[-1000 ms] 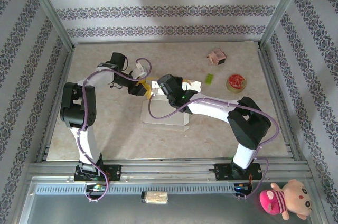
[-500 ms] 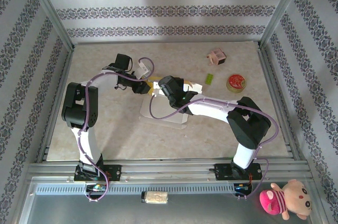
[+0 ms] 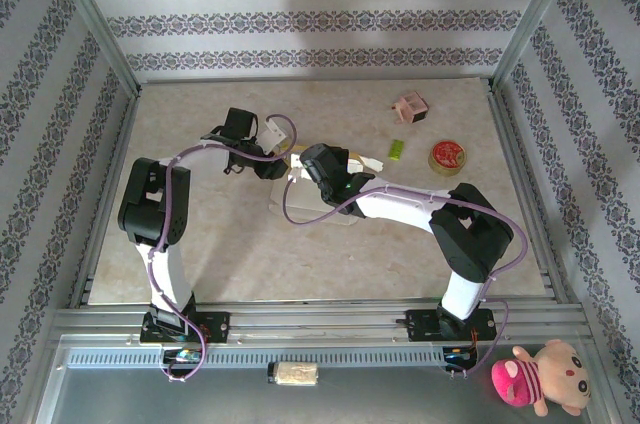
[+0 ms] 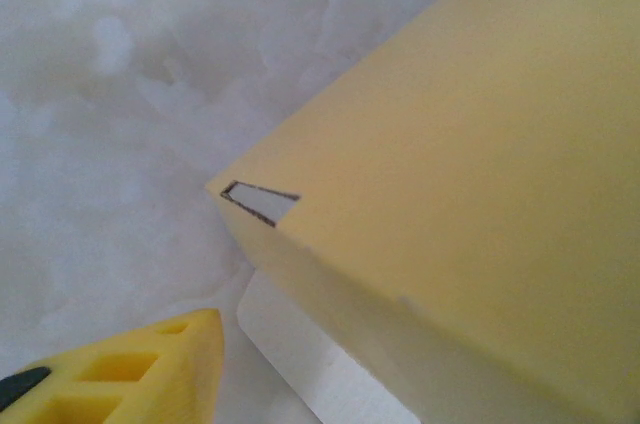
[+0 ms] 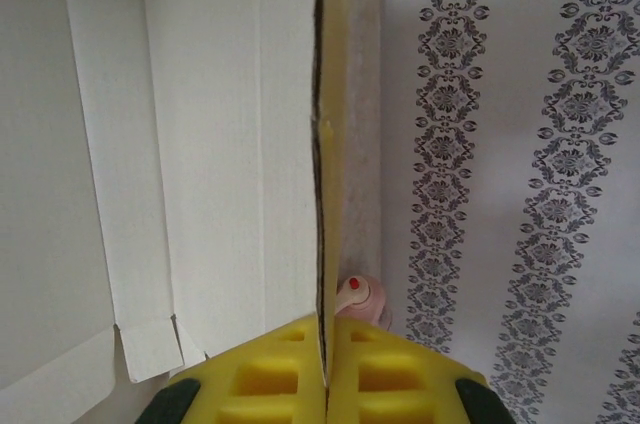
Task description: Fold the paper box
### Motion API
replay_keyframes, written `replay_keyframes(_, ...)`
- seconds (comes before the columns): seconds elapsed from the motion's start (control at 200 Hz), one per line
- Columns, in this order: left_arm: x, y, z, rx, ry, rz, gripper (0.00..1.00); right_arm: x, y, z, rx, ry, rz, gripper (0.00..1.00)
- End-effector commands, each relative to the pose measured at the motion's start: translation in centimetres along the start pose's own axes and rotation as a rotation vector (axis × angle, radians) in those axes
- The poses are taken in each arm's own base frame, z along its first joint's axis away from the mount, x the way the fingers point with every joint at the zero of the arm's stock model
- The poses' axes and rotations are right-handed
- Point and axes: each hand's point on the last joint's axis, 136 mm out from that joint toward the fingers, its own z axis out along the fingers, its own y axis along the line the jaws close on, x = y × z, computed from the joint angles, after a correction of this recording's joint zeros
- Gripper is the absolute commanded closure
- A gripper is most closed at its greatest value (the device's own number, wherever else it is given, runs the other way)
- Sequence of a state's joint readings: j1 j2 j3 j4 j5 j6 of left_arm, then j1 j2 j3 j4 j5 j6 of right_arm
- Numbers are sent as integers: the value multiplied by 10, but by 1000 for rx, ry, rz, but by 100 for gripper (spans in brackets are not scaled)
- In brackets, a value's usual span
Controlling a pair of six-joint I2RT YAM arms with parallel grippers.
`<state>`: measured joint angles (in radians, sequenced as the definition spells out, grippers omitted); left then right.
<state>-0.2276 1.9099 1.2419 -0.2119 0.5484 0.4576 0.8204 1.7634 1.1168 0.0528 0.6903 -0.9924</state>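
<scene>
Box (image 5: 200,124) part-raised at middle of worktop (image 3: 200,244), panel edge pinched in clenched right gripper (image 5: 325,344), left gripper (image 3: 272,166) beside yellow corner, jaws part open; risk of thin card slipping from pinch or buckling off its crease under off-line push at corner.

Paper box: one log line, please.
paper box: part-folded | right gripper: shut on its edge | left gripper: at yellow corner, jaws part open

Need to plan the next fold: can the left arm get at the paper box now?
Probably yes. The left gripper sits right beside the paper box, with nothing between them; the right gripper pinches one panel's edge.
</scene>
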Motion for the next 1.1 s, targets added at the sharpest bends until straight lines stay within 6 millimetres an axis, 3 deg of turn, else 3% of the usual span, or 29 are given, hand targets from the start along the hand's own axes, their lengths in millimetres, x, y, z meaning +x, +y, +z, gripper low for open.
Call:
replay_keyframes(0.0,-41,1,-10,-51,-142,100,48,-11,13,3,-78,-44,2,98)
replay_keyframes(0.165,-56,6,-14,-83,-222,128,50,-13,14,3,-160,-65,32,98)
replay_keyframes(0.645,-83,-9,-25,-59,-420,267,50,-4,14,11,-403,-68,154,98)
replay_keyframes(0.904,-72,-28,-26,41,-375,291,44,7,2,23,-400,-47,177,98)
replay_keyframes(1.094,-71,-22,-33,48,-360,269,45,11,0,29,-437,-50,188,98)
